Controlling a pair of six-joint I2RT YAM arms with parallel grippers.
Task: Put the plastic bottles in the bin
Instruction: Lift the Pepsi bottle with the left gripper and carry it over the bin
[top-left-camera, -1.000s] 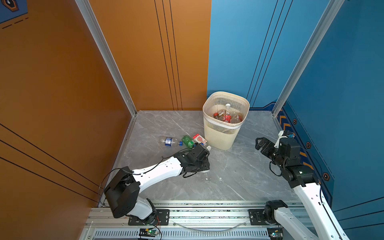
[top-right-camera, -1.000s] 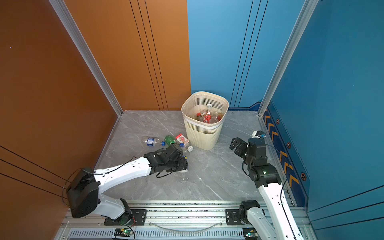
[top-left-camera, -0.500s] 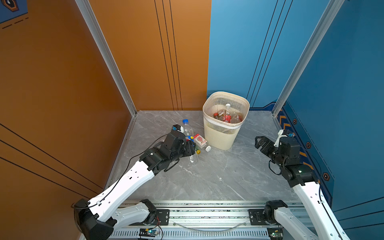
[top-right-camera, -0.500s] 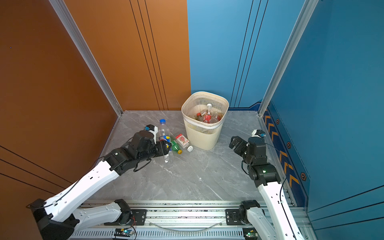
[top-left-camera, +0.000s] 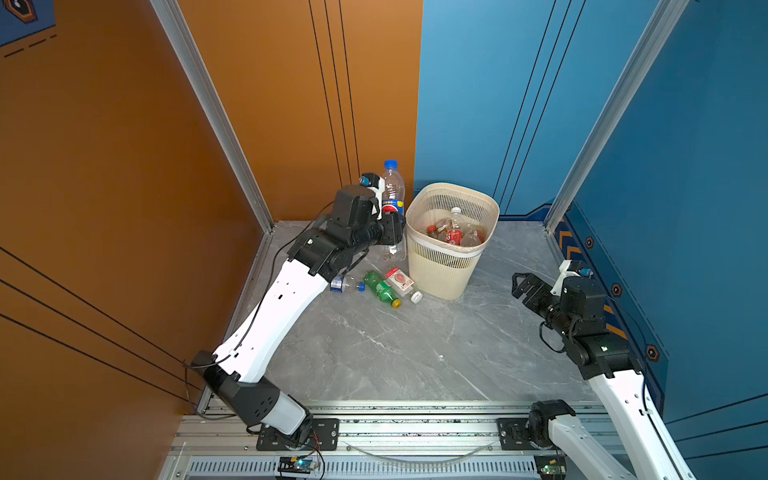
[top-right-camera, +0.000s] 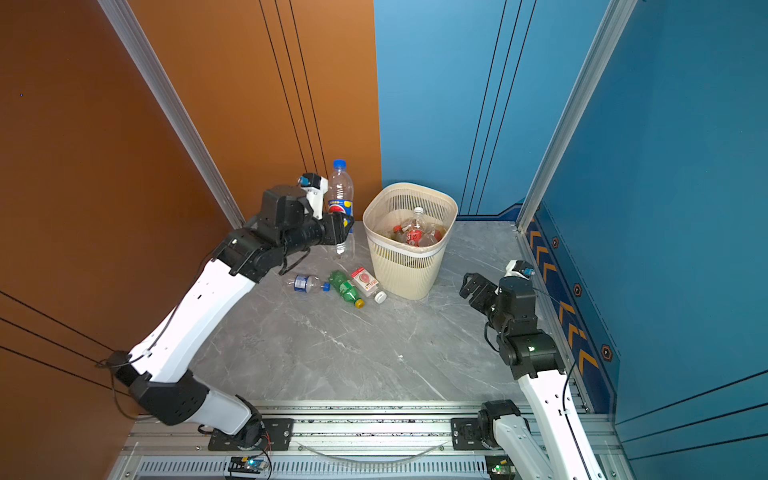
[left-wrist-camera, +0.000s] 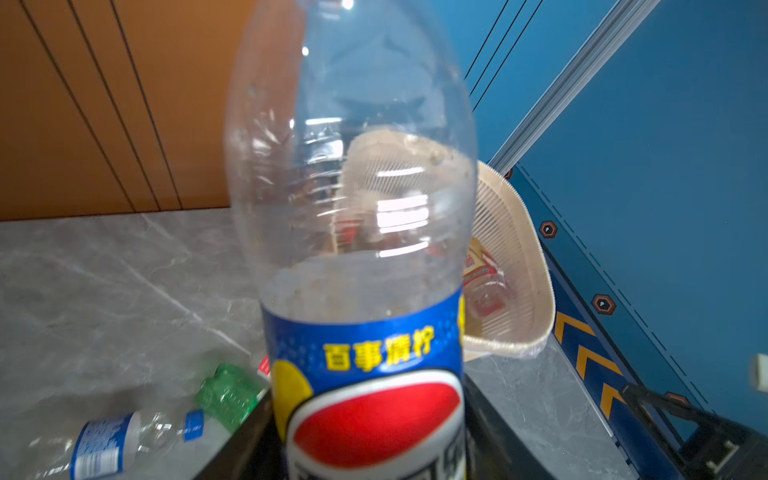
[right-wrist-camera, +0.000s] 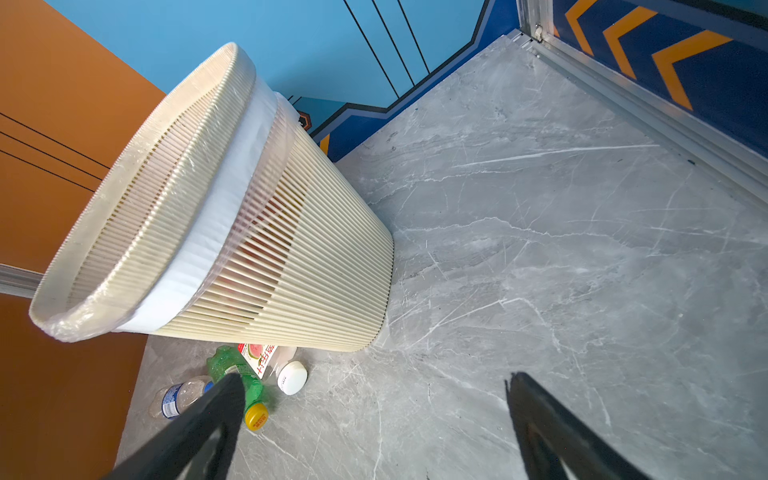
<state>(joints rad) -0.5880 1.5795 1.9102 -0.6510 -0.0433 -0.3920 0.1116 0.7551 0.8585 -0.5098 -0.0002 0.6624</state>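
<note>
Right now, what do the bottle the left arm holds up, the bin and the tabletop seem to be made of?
Held bottle: thin clear plastic, glossy; you can see straight through it. Bin: cream moulded plastic, matt, finely slatted, with a clear film liner folded over its rim. Tabletop: grey, white-veined, marble look; stone or printed laminate, I cannot tell.

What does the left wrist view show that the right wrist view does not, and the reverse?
Left wrist only: the held Pepsi bottle, and bottles lying inside the bin. Right wrist only: the yellow cap of the green bottle, and a white cap beside it. Both: the bin, the green bottle, and the small blue-labelled bottle on the floor.
</note>
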